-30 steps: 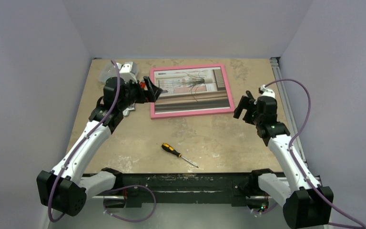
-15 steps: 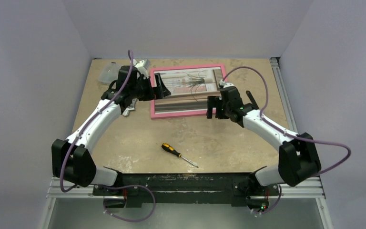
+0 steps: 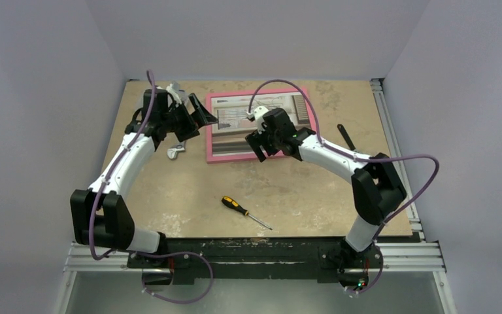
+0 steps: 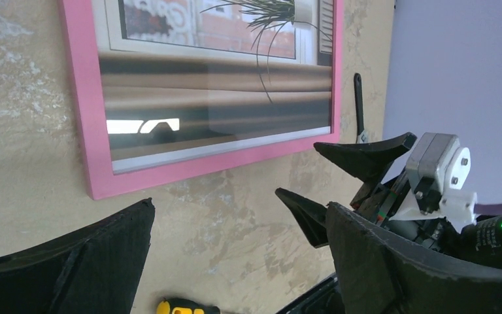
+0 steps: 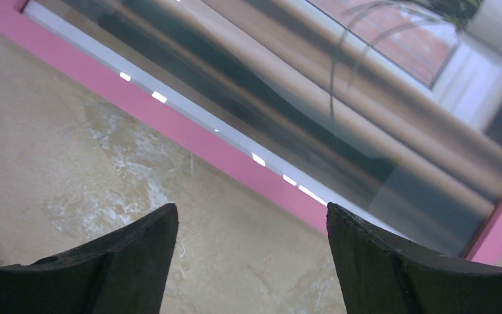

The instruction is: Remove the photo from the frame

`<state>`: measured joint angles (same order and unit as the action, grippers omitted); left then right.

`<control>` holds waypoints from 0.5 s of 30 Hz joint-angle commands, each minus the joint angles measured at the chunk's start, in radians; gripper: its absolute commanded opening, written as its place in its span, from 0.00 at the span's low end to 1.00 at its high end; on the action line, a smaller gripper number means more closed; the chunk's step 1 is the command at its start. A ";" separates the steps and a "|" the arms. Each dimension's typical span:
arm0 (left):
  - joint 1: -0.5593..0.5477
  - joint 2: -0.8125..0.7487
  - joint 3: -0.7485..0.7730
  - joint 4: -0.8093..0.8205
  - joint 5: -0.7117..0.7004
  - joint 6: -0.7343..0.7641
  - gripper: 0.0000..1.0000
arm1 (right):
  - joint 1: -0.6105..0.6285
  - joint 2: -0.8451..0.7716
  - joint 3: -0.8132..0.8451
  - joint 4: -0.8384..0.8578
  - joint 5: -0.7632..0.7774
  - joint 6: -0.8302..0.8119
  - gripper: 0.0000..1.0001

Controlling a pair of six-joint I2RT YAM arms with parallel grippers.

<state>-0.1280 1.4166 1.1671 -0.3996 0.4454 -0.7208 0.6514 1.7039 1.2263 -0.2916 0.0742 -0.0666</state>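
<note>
Swinging in from well to the right of the frame (image 3: 229,158), the right gripper (image 3: 259,145) had crossed above it within the last second and now hung over its near edge, about midway along. The left gripper (image 3: 204,116) had shifted only a little and stood just beside the frame's left edge. Both claws were spread wide with nothing between their fingers. The right one seemed to be narrowing slightly, but its wrist view showed only bare table and the pink border between the fingers.

As for the task, nothing looked done yet. The frame lay flat and face up at the far middle of the table, and the photo (image 3: 232,134) still sat inside it under a reflective front. By my reckoning everything remained: getting a hold on the frame, turning it over, opening its back and lifting the print out.

Several things could not be made out. The frame's back was hidden against the table. The right arm covered part of the photo and the frame's right portion. Neither claw touched the border. Glare blurred the print's lower half. A screwdriver (image 3: 245,211) lay nearer than the frame, and a slender dark tool (image 3: 347,137) lay to its right.
</note>
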 commanded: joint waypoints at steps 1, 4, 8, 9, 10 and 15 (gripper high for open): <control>0.017 0.015 -0.016 0.031 0.073 -0.088 1.00 | 0.017 0.063 0.105 0.019 -0.153 -0.273 0.77; 0.021 0.032 -0.019 0.038 0.101 -0.114 0.99 | 0.031 0.096 0.127 0.016 -0.189 -0.381 0.77; 0.028 0.068 -0.021 0.047 0.146 -0.149 0.98 | 0.034 0.154 0.184 -0.029 -0.224 -0.465 0.75; 0.030 0.076 -0.022 0.050 0.156 -0.157 0.98 | 0.036 0.167 0.195 -0.038 -0.222 -0.481 0.74; 0.032 0.084 -0.025 0.054 0.166 -0.167 0.98 | 0.038 0.180 0.206 -0.047 -0.214 -0.496 0.74; 0.041 0.100 -0.039 0.082 0.190 -0.191 0.97 | 0.051 0.248 0.263 -0.102 -0.189 -0.547 0.64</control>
<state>-0.1017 1.5143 1.1393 -0.3714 0.5827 -0.8734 0.6899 1.9278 1.4208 -0.3428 -0.1047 -0.5224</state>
